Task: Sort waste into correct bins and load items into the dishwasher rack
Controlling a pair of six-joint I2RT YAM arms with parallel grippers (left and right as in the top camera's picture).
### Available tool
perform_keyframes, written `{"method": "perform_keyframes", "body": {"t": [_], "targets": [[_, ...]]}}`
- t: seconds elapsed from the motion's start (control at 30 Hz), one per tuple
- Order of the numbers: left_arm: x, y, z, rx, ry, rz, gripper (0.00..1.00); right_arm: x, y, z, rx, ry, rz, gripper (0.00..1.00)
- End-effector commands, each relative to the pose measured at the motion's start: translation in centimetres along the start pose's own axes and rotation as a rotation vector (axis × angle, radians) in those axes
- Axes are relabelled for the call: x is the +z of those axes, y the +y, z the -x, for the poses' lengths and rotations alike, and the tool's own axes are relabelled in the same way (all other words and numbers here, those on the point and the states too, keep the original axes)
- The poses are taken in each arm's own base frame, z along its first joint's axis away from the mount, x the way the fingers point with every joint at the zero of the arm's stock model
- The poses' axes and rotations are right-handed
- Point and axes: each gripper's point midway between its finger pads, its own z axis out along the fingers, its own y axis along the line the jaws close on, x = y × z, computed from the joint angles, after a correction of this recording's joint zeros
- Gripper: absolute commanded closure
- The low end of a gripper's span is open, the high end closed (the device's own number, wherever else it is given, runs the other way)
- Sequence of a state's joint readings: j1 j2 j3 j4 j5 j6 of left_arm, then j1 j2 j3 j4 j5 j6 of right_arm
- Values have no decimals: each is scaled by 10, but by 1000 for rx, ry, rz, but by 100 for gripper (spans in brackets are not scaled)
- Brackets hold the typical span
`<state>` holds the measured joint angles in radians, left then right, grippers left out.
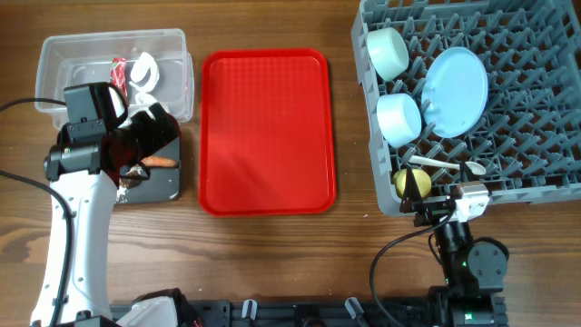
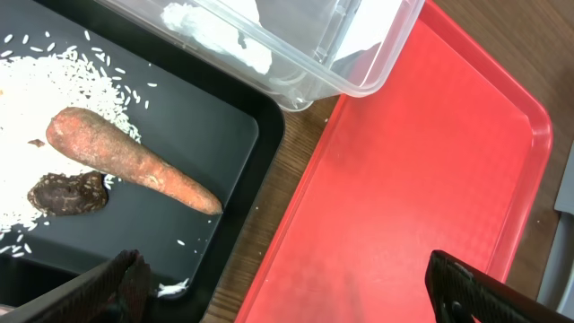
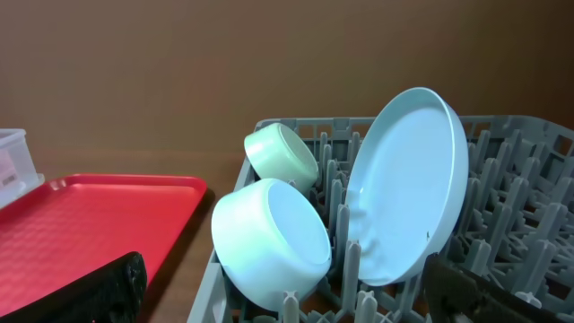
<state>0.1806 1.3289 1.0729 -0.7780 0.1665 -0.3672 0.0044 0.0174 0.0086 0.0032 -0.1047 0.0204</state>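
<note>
Left hand: wide open, empty; carrot, rice crumbs and brown lump in black tub just beneath and ahead of it. Right hand: wide open, empty; plate and two bowls in rack directly ahead.

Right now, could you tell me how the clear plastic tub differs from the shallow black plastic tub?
The clear plastic tub is see-through and deeper; the black plastic tub is opaque, shallower. The clear tub holds a red wrapper and white paper; the black tub a carrot, rice crumbs, brown lump. Both are rectangular.
</note>
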Motion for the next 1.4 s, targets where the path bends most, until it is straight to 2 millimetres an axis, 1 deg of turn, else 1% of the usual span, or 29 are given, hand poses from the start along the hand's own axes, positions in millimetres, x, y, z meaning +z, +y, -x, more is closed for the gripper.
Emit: {"method": "perform_keyframes", "body": {"t": [0.0,0.37,0.47,0.53,0.63,0.73,0.8,0.9,0.97,1.0,1.17,1.37], "targets": [[-2,-4,3,22,-5,-15,0,0,5,2,-19,-13,24,0],[-3,-4,4,21,-9,-16,0,0,5,2,-20,-13,24,0],[-8,-6,5,25,-25,-23,0,0,5,2,-20,-13,24,0],[-14,-8,10,32,-61,-33,0,0,5,2,-19,-13,24,0],[-23,-29,17,75,-143,-124,0,0,5,2,-19,-13,24,0],[-35,-55,25,152,-317,-243,0,0,5,2,-20,-13,25,0],[-45,-66,24,191,-432,-318,0,0,5,2,-19,-13,24,0],[-59,-72,13,235,-581,-416,0,0,5,2,-19,-13,25,0],[-64,-69,2,249,-635,-450,0,0,5,2,-19,-13,24,0],[-67,-64,-8,254,-663,-466,0,0,5,2,-19,-13,24,0],[-63,-43,-46,262,-705,-494,0,0,5,2,-20,-13,24,0],[-67,-34,-70,272,-798,-525,0,0,5,2,-19,-13,25,0]]}}
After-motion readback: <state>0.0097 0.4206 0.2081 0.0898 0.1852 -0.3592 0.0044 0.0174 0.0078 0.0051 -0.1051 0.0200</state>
